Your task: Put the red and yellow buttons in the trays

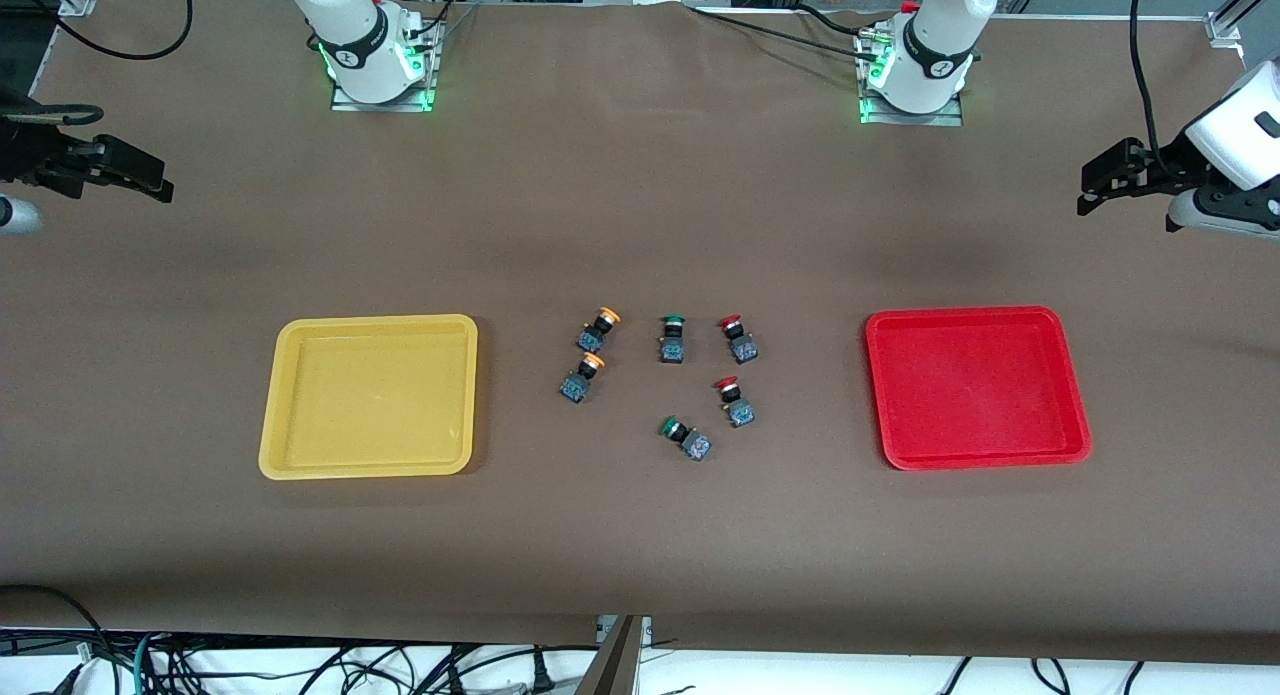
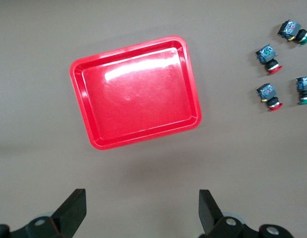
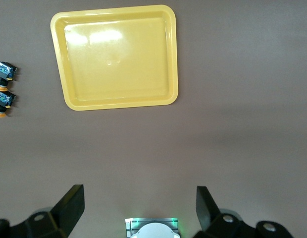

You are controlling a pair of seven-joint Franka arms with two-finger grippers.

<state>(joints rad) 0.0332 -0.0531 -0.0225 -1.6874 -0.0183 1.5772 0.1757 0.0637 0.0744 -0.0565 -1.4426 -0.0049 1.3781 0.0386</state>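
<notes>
The yellow tray and the red tray lie empty on the brown table. Between them stand two yellow-capped buttons and two red-capped buttons. My left gripper hangs open and empty over bare table at the left arm's end. Its wrist view shows its gripper, the red tray and the red buttons. My right gripper hangs open and empty over the right arm's end. Its wrist view shows its gripper, the yellow tray and the yellow buttons.
Two green-capped buttons stand among the others, one between the yellow and red pairs, one nearest the front camera. They also show in the left wrist view. The right arm's base shows between its gripper's fingers in the right wrist view.
</notes>
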